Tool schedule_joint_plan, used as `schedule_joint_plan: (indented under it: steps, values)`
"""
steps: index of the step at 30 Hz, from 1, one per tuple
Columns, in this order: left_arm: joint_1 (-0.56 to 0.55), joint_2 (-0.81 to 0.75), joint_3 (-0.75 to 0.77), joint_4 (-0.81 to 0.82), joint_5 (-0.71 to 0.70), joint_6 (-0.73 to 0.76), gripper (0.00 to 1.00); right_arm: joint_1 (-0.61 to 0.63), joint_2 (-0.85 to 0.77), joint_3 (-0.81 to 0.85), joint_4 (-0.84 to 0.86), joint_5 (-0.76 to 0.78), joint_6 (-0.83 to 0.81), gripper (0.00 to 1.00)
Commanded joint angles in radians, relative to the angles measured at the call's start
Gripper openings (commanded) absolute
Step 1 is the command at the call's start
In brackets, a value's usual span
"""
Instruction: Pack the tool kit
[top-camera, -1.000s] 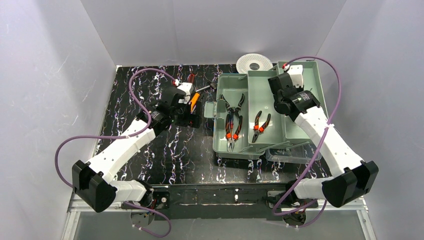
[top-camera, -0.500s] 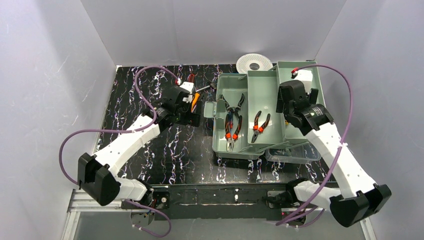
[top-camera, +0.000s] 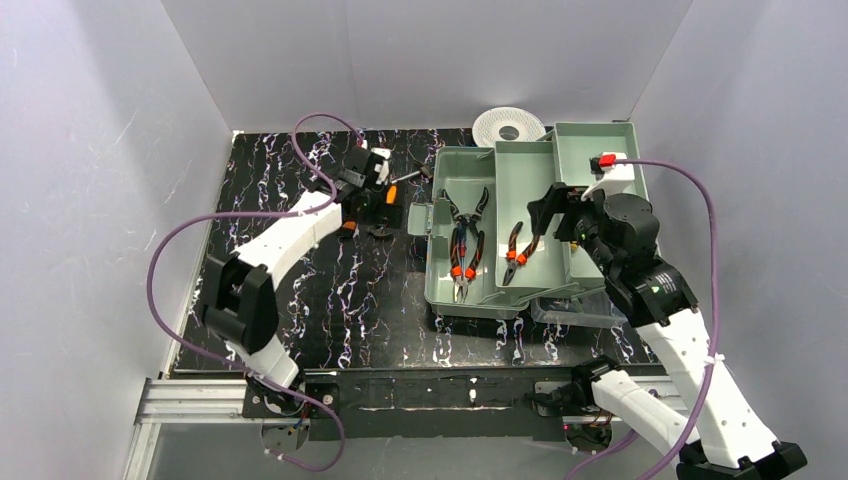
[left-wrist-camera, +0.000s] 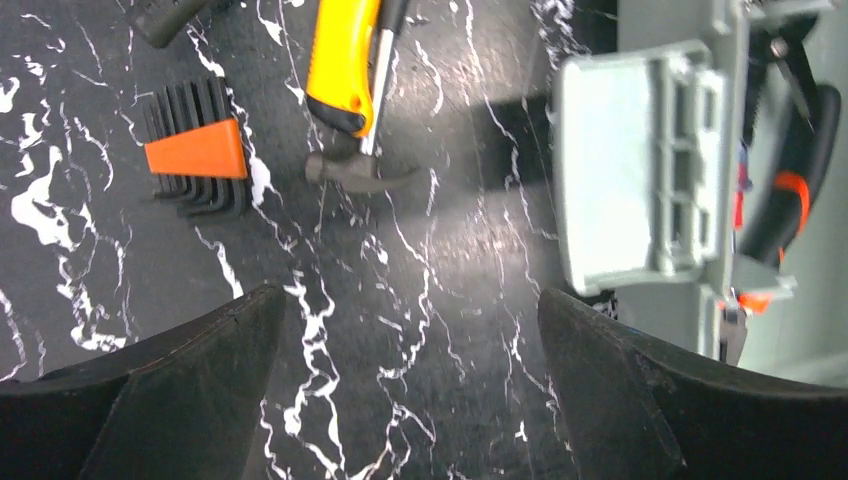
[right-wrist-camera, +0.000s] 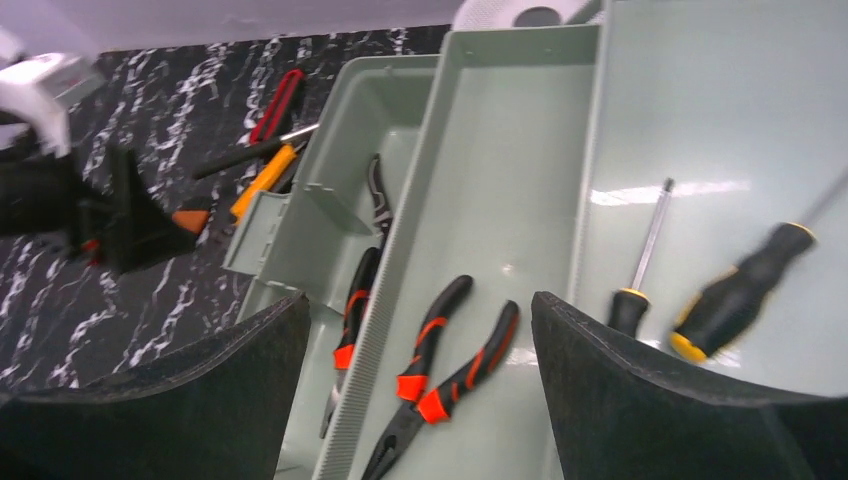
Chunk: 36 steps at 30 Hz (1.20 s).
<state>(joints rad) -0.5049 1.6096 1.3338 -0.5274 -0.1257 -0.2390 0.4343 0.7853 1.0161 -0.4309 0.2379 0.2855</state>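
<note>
Left hand: jaws wide apart, empty, low over the bare worktop just left of the tool box.
Right hand: jaws wide apart, nothing between them, raised above the middle tray.
Tool box: pale green, open, on the worktop's right side; clear lid at its near right corner.
Pliers: long pliers in the left compartment, short pliers in the middle tray.
Screwdrivers: two in the right compartment, lying side by side.
Outside the box: hammer and hex key set on the worktop to the left; white spool behind.
</note>
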Motion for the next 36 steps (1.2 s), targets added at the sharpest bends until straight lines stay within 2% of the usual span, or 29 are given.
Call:
schedule_joint_plan:
  steps: [1, 9, 17, 33, 36]
  values:
    - [0.088, 0.084, 0.079, -0.029, 0.162, -0.018, 0.98, 0.003, 0.007, -0.013, 0.124, -0.136, -0.007, 0.88]
    - [0.103, 0.23, 0.165, -0.075, 0.093, -0.014, 0.98, 0.003, -0.001, -0.031, 0.152, -0.205, 0.001, 0.87]
    - [0.103, 0.303, 0.154, -0.005, 0.043, -0.038, 0.95, 0.003, 0.022, -0.047, 0.158, -0.352, 0.086, 0.84]
    - [0.121, 0.459, 0.313, -0.028, 0.012, 0.032, 0.76, 0.004, 0.019, -0.045, 0.153, -0.379, 0.104, 0.82]
    - [0.154, 0.505, 0.354, -0.048, 0.069, 0.011, 0.69, 0.004, 0.024, -0.041, 0.153, -0.378, 0.103, 0.82]
